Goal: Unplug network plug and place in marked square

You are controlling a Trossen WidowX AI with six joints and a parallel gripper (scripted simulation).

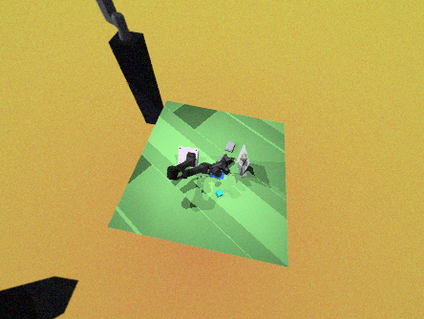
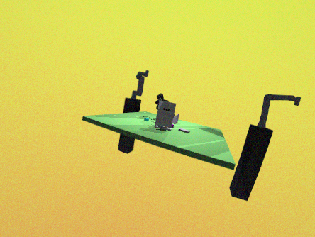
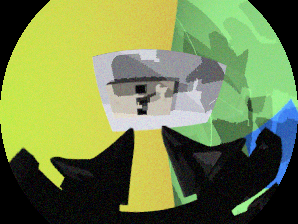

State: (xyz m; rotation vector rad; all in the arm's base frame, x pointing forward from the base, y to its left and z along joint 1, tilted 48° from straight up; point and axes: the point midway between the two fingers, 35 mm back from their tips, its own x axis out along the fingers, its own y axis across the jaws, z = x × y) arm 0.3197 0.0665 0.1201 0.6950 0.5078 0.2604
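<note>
The upright panel (image 1: pixel 243 167) (image 2: pixel 165 118) (image 3: pixel 105 75) stands on the green table (image 1: pixel 158 210) (image 2: pixel 209 154). In the wrist view its beige socket block (image 3: pixel 125 104) shows dark openings; small dark and pale shapes lie at its middle, and I cannot clearly make out the plug or its tab. My gripper (image 1: pixel 232 161) (image 3: pixel 148 129) is partly open, with nothing seen between its fingertips. It faces the panel from a short distance, the tips appearing just under the panel's lower edge in the wrist view. A flat blue patch (image 1: pixel 219 177) (image 3: pixel 289 131), apparently the marked square, lies below the arm.
A cyan block (image 1: pixel 219 193) (image 2: pixel 146 119) lies on the table beyond the blue patch. A grey slab (image 1: pixel 230 146) (image 2: pixel 184 130) lies near the panel. A small purple object (image 2: pixel 172 125) is near the gripper. Black pillars (image 1: pixel 138 72) (image 2: pixel 250 163) stand outside the table.
</note>
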